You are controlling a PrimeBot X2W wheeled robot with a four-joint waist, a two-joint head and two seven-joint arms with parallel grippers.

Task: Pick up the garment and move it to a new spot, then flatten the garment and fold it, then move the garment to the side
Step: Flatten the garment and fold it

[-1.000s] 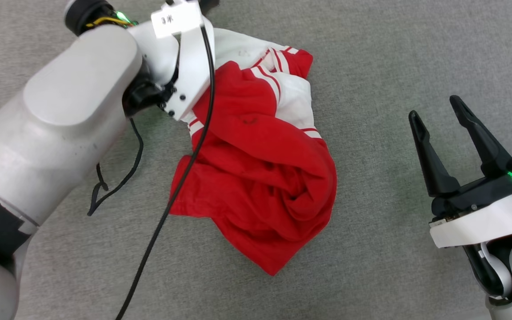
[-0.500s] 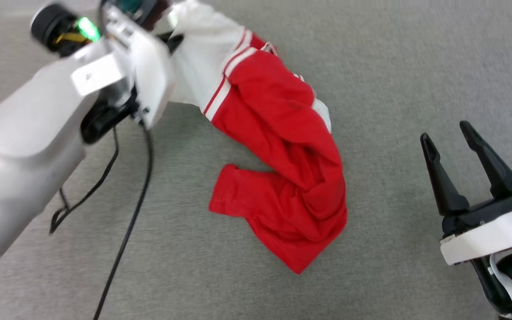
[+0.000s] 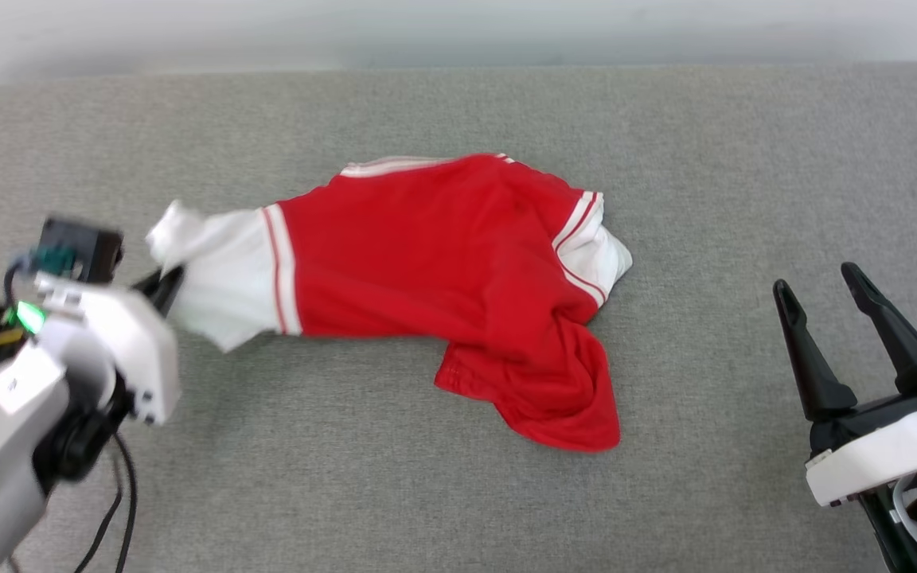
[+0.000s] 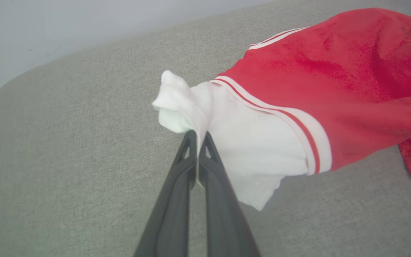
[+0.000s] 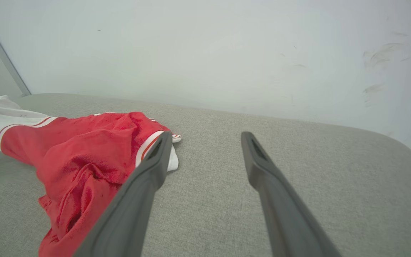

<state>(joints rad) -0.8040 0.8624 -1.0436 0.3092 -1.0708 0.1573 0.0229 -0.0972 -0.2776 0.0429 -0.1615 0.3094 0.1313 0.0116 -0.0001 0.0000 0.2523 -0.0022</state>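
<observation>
The garment (image 3: 427,255) is a red T-shirt with white sleeves and striped trim, stretched sideways across the grey surface. My left gripper (image 3: 164,286) is shut on its white left sleeve (image 4: 244,142), whose cloth is pinched between the two dark fingers (image 4: 180,178) and held up off the surface. The other white sleeve (image 3: 606,259) rests at the shirt's right side, and the red hem bunches toward the front. My right gripper (image 3: 817,286) stands open well to the right of the garment (image 5: 84,157), holding nothing.
A grey fabric-covered surface (image 3: 347,493) spreads under everything, with a pale wall (image 5: 205,53) behind its far edge. Black cables (image 3: 120,501) hang from my left arm at the lower left.
The head view has shifted. My left gripper has closed on the white sleeve and pulled it left and toward me, stretching the crumpled garment out sideways. The right gripper stays open.
</observation>
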